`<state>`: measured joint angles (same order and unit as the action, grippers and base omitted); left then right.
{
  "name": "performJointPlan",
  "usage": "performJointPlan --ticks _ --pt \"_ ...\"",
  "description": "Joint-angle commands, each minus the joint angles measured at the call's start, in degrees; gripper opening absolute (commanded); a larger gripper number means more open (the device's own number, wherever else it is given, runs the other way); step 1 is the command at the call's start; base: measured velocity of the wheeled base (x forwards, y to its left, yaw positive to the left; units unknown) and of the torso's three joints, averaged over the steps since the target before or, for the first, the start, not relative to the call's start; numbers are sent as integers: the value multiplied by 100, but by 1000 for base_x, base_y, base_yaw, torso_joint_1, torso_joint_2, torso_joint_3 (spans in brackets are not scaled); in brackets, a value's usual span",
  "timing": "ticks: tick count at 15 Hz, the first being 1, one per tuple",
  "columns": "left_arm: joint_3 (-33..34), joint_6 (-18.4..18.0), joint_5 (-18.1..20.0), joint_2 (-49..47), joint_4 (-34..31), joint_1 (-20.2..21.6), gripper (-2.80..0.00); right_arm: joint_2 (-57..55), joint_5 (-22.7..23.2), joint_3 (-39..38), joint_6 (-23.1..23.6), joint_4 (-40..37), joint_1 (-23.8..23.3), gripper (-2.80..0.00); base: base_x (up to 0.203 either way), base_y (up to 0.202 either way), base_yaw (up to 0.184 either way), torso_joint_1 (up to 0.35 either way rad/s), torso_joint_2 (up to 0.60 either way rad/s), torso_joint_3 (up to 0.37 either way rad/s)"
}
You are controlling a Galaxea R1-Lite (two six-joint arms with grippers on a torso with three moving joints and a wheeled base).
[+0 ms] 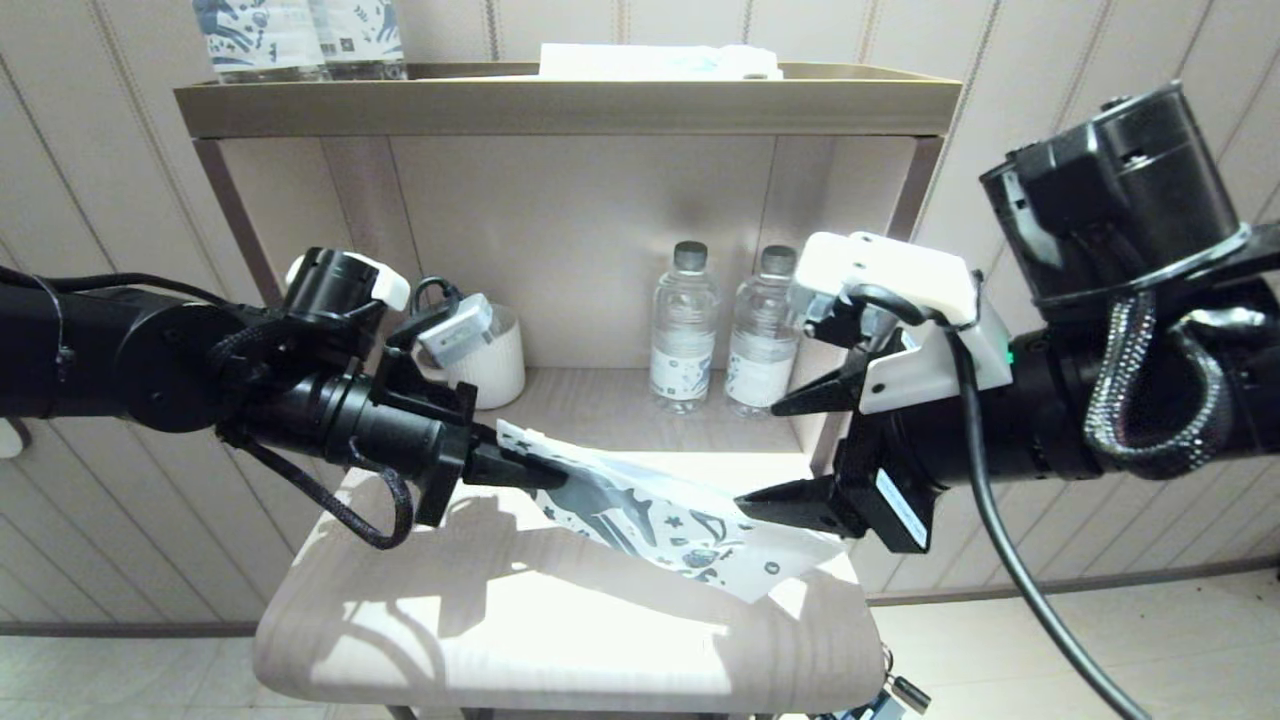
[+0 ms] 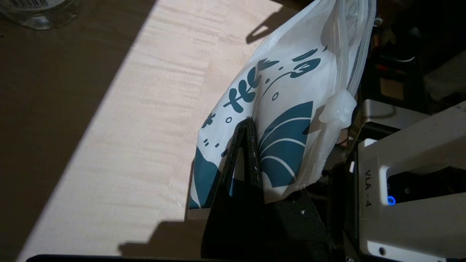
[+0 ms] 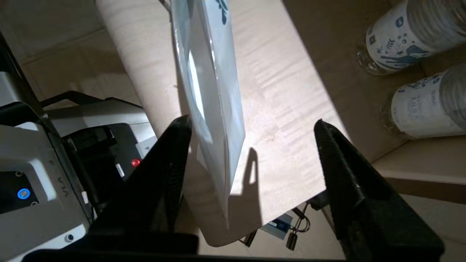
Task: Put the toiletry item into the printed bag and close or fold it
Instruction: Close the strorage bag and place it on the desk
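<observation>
— Printed bag (image 1: 660,520), location?
— Lifted above the table (image 1: 500,620), pinched at one end in my left end effector (image 1: 545,475).
— Right end effector (image 1: 775,455)?
— Mine too: jaws spread wide at the bag's other end.

The printed bag (image 1: 660,520) is thin, whitish, translucent plastic film with a glossy, slightly crinkled surface and dark blue print. The table (image 1: 560,640) is pale wood-grain laminate, smooth and matt. The left gripper (image 1: 540,470) has matt black, finely textured plastic fingers (image 2: 242,153). The right gripper (image 1: 790,450) has the same matt black fingers (image 3: 174,145) and a smooth white plastic housing. The bottles (image 1: 685,330) are clear, glossy plastic with printed paper-like labels.
</observation>
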<state>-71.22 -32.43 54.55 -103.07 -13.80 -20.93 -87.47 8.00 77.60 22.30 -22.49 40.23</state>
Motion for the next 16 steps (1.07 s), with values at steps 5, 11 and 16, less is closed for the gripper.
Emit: performJointPlan --ticks 5,11,16 --pt "-147 539 161 206 -9 159 -280 192 985 -59 -202 -397 -135 -280 0 0 0 0 0 0" --pt "-94 703 170 287 -17 159 -280 284 1151 -52 -358 -423 -208 -280 0 0 0 0 0 0" --pt "-134 957 177 247 -26 155 -280 247 1151 313 -720 -421 -158 -280 0 0 0 0 0 0"
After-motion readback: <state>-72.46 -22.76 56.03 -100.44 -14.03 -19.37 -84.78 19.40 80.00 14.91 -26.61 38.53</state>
